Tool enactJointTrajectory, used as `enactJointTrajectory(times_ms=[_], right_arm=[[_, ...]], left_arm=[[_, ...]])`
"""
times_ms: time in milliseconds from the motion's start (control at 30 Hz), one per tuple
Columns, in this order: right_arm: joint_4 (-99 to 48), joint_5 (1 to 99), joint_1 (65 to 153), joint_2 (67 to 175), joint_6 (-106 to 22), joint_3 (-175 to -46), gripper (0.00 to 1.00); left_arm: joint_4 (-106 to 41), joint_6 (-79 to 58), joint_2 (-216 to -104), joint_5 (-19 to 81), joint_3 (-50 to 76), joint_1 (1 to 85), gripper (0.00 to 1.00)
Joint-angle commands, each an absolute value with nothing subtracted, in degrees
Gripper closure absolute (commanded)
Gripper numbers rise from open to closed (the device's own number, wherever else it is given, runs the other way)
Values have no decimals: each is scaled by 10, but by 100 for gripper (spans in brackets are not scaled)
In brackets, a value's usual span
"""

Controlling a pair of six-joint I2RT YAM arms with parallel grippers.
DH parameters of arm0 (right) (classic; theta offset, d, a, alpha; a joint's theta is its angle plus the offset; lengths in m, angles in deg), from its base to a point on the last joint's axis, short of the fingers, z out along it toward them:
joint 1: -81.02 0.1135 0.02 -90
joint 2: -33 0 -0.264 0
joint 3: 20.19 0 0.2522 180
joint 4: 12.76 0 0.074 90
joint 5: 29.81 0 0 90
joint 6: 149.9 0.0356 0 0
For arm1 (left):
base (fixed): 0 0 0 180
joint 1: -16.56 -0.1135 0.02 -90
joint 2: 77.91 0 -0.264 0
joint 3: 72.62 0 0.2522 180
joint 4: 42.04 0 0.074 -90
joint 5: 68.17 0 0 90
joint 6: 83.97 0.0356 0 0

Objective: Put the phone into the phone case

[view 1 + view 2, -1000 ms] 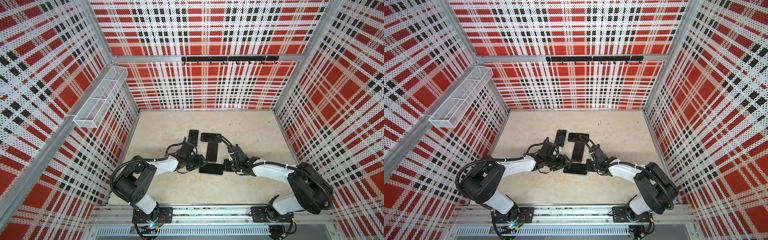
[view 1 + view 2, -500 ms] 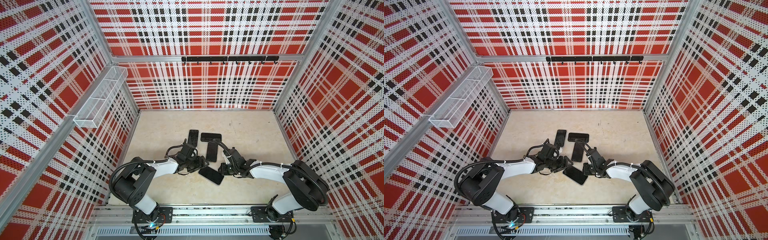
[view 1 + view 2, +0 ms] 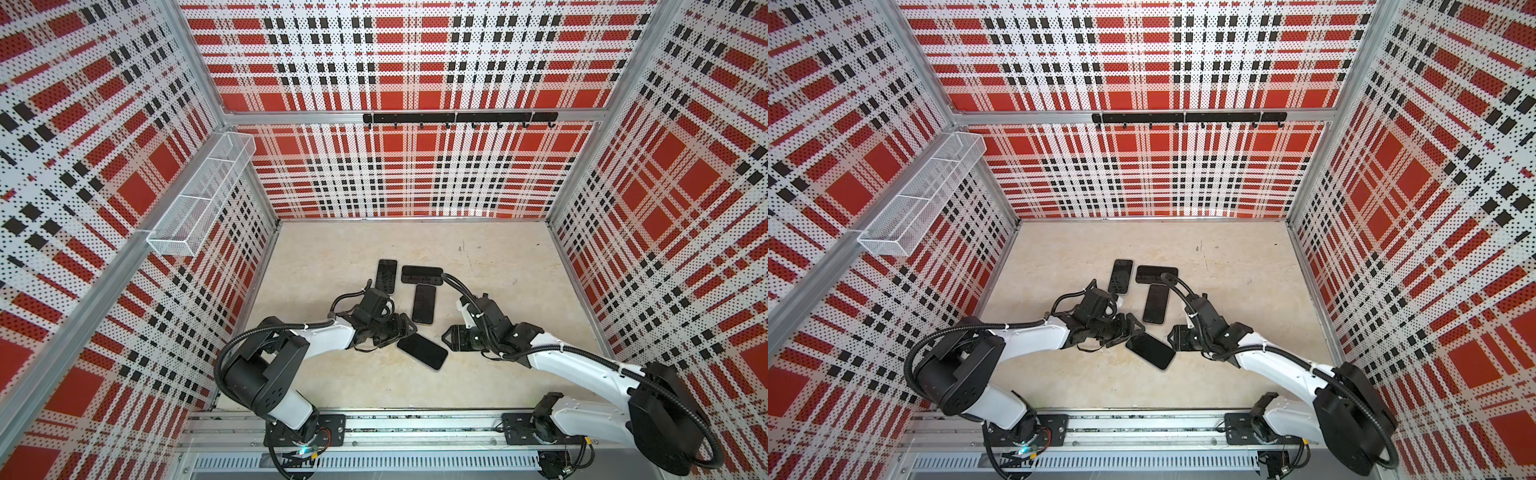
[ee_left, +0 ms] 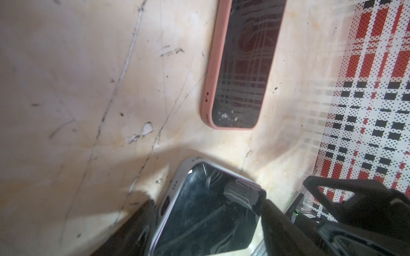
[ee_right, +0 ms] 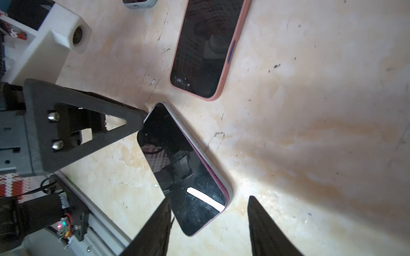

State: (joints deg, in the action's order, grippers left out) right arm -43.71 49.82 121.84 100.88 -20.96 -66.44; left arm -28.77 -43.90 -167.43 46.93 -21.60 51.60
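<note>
Finding: the phone (image 3: 422, 351) lies flat on the table (image 3: 498, 270), screen up, between the two arms near the front. Its long axis runs diagonally, the far end toward the left arm and the near end toward the right arm. A pale phone case (image 4: 172, 192) shows along one long side, but the phone sticks out over the other, so it is not seated yet; the corners under the fingers are hidden.

Left gripper (image 3: 405, 330): at the phone's far end, the closer of the two. In the left wrist view its fingers (image 4: 279, 221) bracket that end across the phone's width. They look to touch both sides, but it cannot be told whether they clamp or merely straddle.

Right gripper (image 3: 448, 337): jaws parted, grasping nothing. It sits just beside the phone's near end, which points in between its fingers (image 5: 264, 221), with bare table showing between that finger and the case.

Judgement: either arm must work along the phone's diagonal, not square to the table.

A pink-cased phone (image 3: 424, 304) lies just behind, apart from both grippers.
</note>
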Motion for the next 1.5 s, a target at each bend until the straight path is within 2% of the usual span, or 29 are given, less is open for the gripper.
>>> enactJointTrajectory(times_ms=[0, 267, 667, 900, 1100, 1333, 1467], right_arm=[[-418, 458, 1220, 1006, -135, -622, 45], [-410, 457, 1237, 1051, -113, -621, 58], [-333, 418, 1256, 1096, -85, -631, 47], [-230, 375, 1255, 1169, -63, -637, 45], [-186, 371, 1227, 1169, -69, -643, 45], [-117, 348, 1186, 1152, -76, -636, 50], [-65, 331, 1185, 1156, -75, -628, 58]], left_arm=[[-254, -441, -1676, 462, -217, 520, 23], [-254, -434, -1685, 471, -218, 515, 24], [-265, -433, -1691, 484, -221, 510, 26], [-267, -439, -1677, 482, -231, 515, 27], [-267, -447, -1671, 480, -233, 525, 27], [-269, -455, -1667, 478, -234, 531, 28], [-268, -455, -1674, 478, -230, 530, 28]])
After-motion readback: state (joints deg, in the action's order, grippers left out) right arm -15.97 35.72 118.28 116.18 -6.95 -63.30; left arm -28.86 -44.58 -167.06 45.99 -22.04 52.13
